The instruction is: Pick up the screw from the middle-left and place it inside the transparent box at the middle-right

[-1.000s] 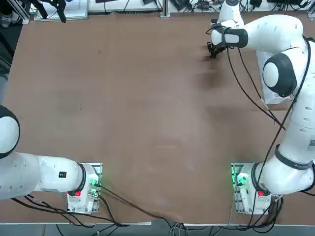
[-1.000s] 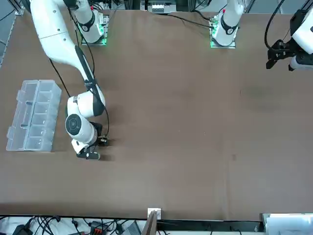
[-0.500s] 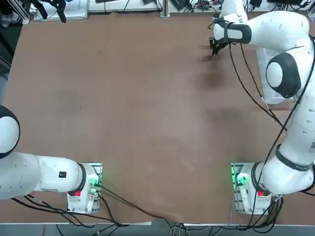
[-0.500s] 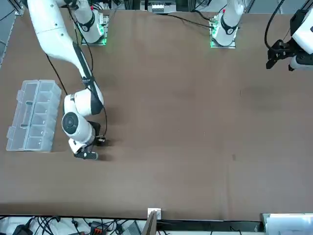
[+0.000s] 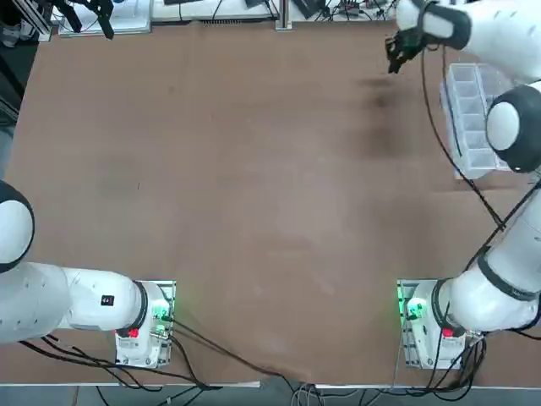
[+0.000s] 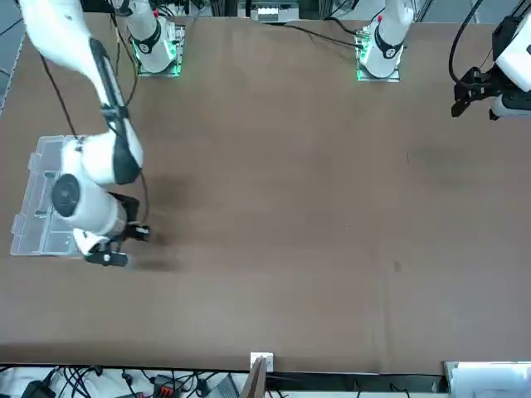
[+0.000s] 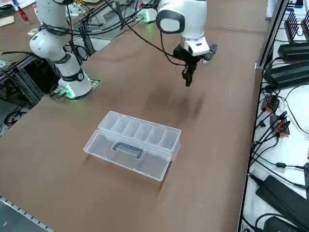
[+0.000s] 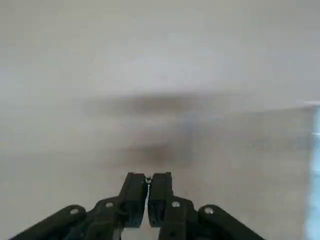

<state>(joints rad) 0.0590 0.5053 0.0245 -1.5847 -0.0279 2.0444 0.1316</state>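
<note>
While the right gripper (image 5: 395,61) is hanging above the bare brown table (image 5: 254,169) in the upper right of the top view, its two fingers are nearly closed with a small gap between them. In the wrist view a tiny pale speck is sitting at the seam of the tips and is being read as the screw (image 8: 148,178); it is too small to confirm. No screw is showing on the tabletop in any view. The transparent box (image 5: 469,118) is lying at the right edge of the top view, its long axis running up and down the frame, and the gripper is standing to the upper left of it, off its upper end and not over any compartment. In the right side view the box (image 7: 135,142) is sitting at lower centre, the row of compartments lying along its upper side and the lid flap folding open toward the lower edge of the frame. The gripper (image 7: 186,81) is hanging up and to the right of it, clear of the rim. Judged from this, the coming move is calling for travel across toward the compartment row, and release only once the tips are standing over a cell, not over the flap.
</note>
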